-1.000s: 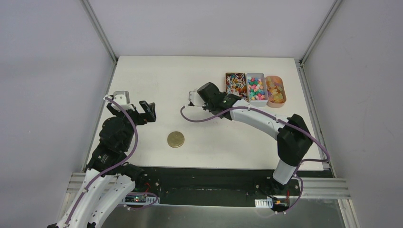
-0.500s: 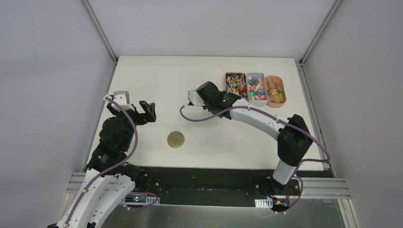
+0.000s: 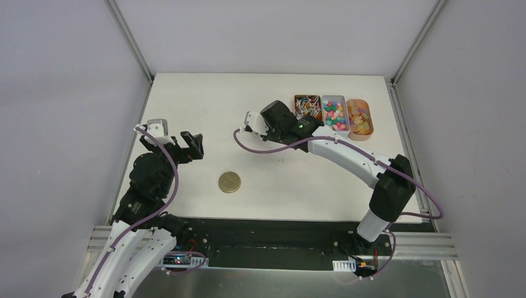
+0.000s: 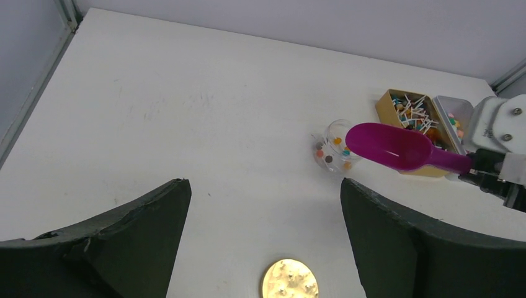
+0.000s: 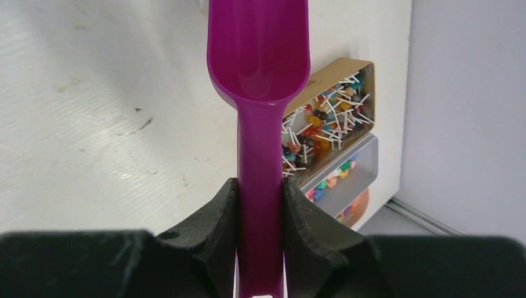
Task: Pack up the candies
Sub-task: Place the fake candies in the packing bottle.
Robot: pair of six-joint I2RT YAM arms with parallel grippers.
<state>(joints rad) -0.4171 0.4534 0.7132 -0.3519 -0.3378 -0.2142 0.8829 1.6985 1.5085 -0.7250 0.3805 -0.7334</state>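
The candies lie in three small trays at the back right: wrapped ones on sticks (image 3: 306, 105), pastel pieces (image 3: 334, 115) and orange ones (image 3: 360, 118). My right gripper (image 5: 260, 184) is shut on the handle of a magenta scoop (image 5: 259, 62), whose bowl is empty and points past the near end of the wrapped-candy tray (image 5: 329, 115). In the left wrist view the scoop (image 4: 391, 147) hangs beside a small clear jar (image 4: 334, 146) holding a few candies. My left gripper (image 4: 263, 186) is open and empty above the table's left part.
A round gold lid (image 3: 229, 182) lies flat near the front middle and also shows in the left wrist view (image 4: 289, 280). The right arm (image 3: 347, 158) arches over the table's right half. Metal frame rails run along both table sides.
My right gripper has shifted slightly farther back and turned towards the trays, with the scoop still in it. The elbow has swung right. The left arm has not moved.
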